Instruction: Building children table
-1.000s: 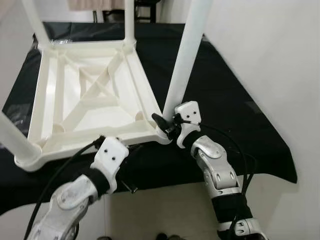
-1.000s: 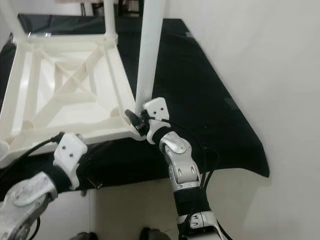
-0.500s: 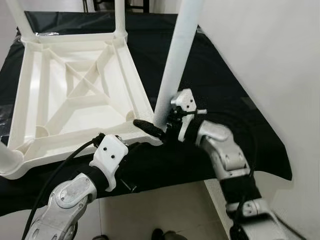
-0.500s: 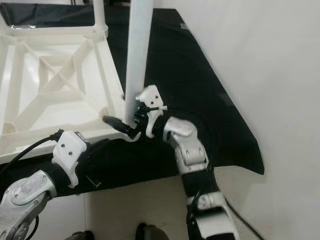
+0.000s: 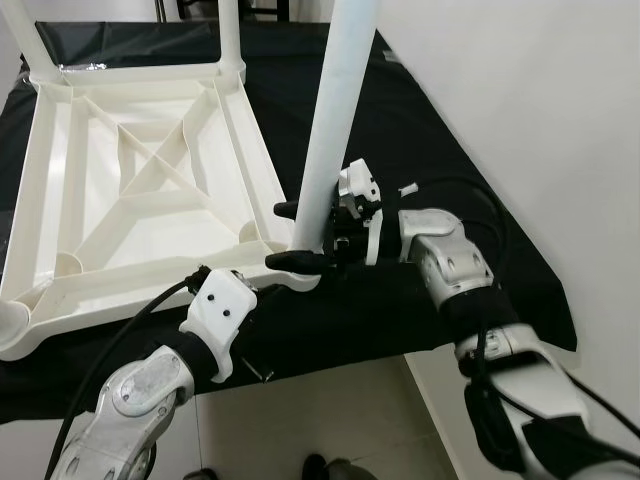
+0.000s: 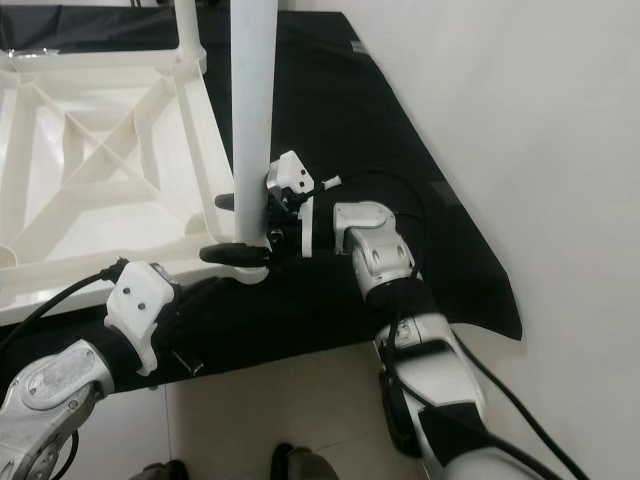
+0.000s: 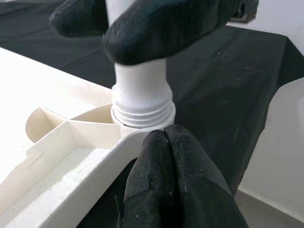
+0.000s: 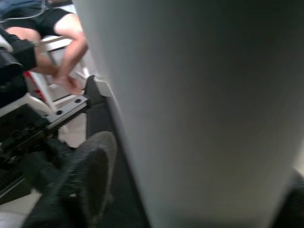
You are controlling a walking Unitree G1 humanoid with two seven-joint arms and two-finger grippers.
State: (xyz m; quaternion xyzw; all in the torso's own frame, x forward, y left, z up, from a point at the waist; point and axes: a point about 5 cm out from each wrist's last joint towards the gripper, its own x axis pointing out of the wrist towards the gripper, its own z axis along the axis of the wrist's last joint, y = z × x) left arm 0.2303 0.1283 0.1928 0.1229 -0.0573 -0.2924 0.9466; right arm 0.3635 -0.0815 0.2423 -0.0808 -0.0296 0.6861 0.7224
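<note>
Right now the right gripper [image 5: 288, 234] held its open fingers around the leg [image 5: 325, 130] low down, a finger on each side, at the near corner of the upturned tabletop [image 5: 130, 210] on the black cloth [image 5: 420, 150]. Left gripper [image 7: 166, 185] sat pressed together against that corner, just under the leg's threaded base.
</note>
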